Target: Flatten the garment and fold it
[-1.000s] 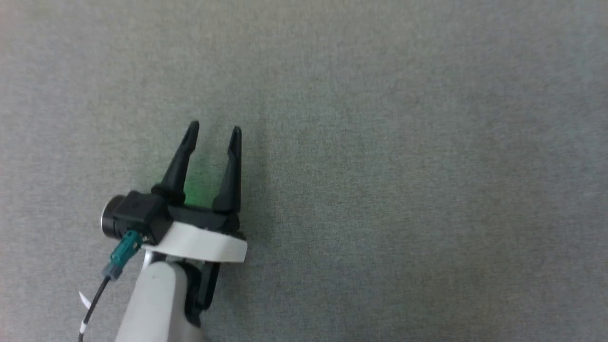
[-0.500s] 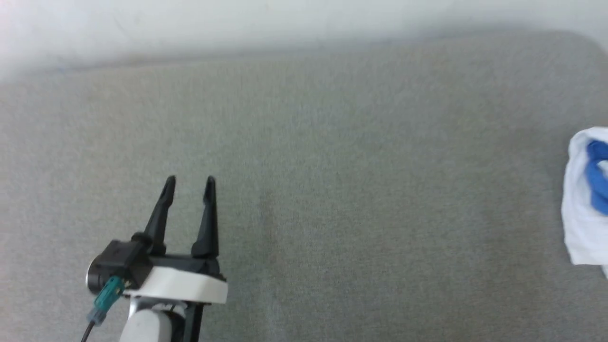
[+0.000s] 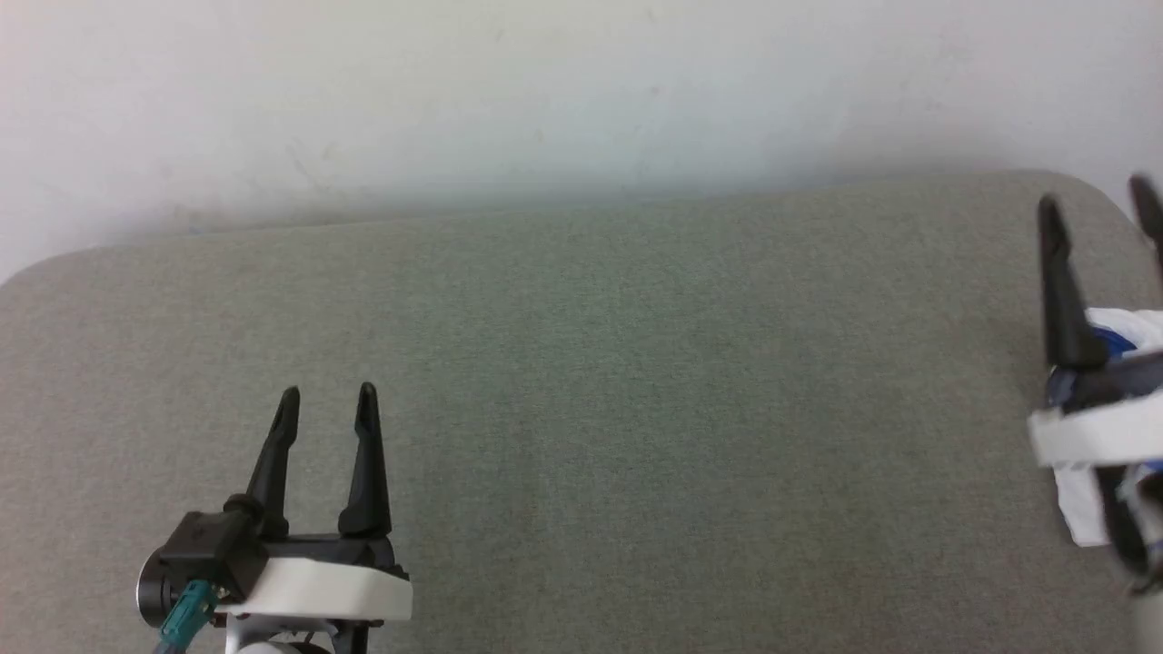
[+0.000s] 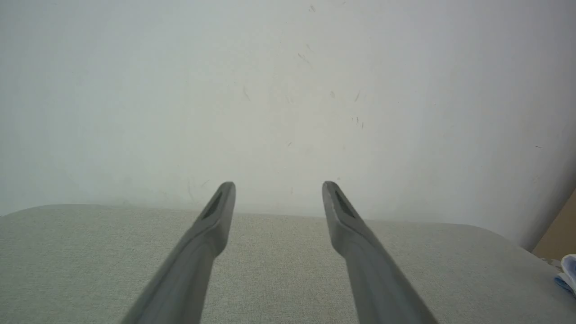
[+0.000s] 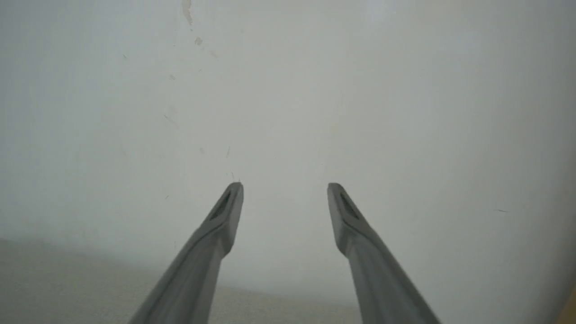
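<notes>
Two grippers, the left gripper [image 3: 327, 391] and the right gripper [image 3: 1098, 193], each with two dark fingers [image 3: 365, 463], four in all; one garment [image 3: 1131, 322], white and blue; one grey padded surface [image 3: 636, 409]; one pale wall [image 3: 545, 91]; one teal connector [image 3: 186, 607] at the left wrist

Grey fabric surface [image 3: 636, 409], scuffed white wall [image 3: 545, 91]

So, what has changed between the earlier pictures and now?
The head camera has tilted up: the wall and the shirt at the right edge now show. The right hand has come into view in front of the shirt, open. Nothing was grasped or released. The left hand stays open over the grey surface.
</notes>
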